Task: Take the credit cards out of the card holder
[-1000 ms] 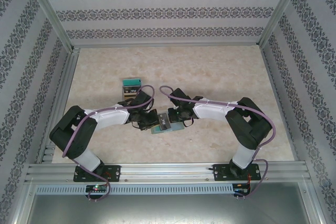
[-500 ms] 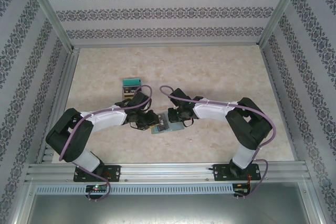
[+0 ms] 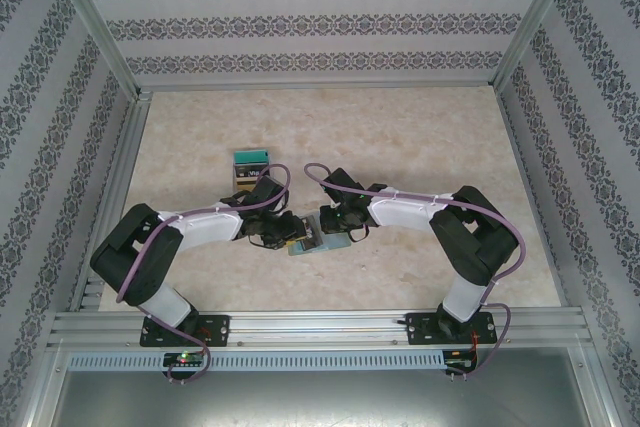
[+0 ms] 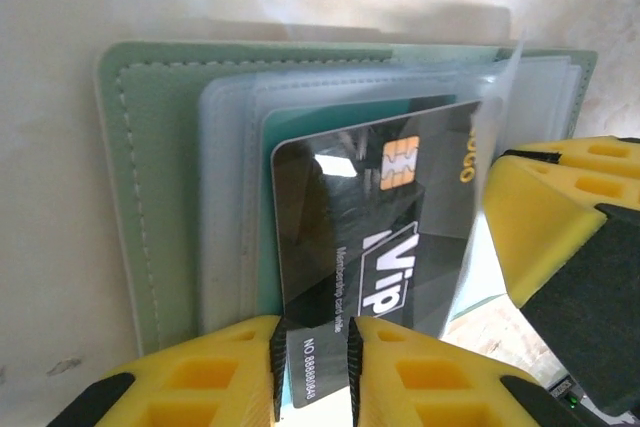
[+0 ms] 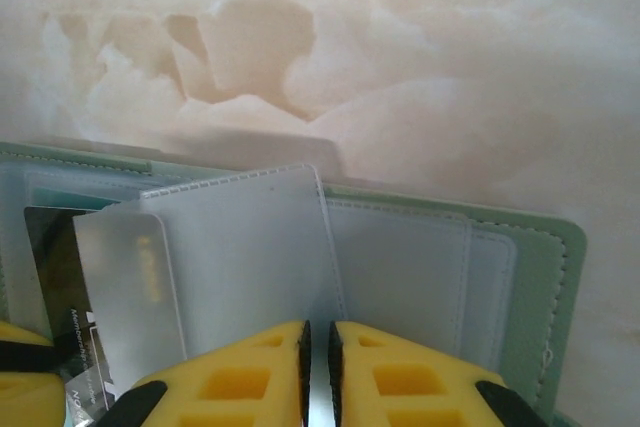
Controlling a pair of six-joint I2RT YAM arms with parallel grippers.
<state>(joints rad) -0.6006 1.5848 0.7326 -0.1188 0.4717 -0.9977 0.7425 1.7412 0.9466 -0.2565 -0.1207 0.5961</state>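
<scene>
Left gripper (image 4: 317,382) sits at the near end of a black card (image 4: 370,237), its yellow jaws parted by a narrow slit through which the card's printed number shows. One finger lies over the card's face and the other along its left edge; whether they press on it cannot be told. The black card is drawn partway out of a pocket of the card holder (image 4: 150,197). The holder lies open and flat on the table (image 5: 400,47), its pale green cover framing clear pockets. A teal card (image 4: 300,122) is tucked behind the black one, deeper in the pocket. On the opposite side the right gripper (image 5: 319,367) has its jaws nearly together on a clear sleeve (image 5: 240,257) of the holder, holding that leaf raised off the black card. Seen from above, both grippers meet over the holder. A small stack of cards (image 3: 250,167) lies on the table beyond the left gripper, well apart from the holder.
</scene>
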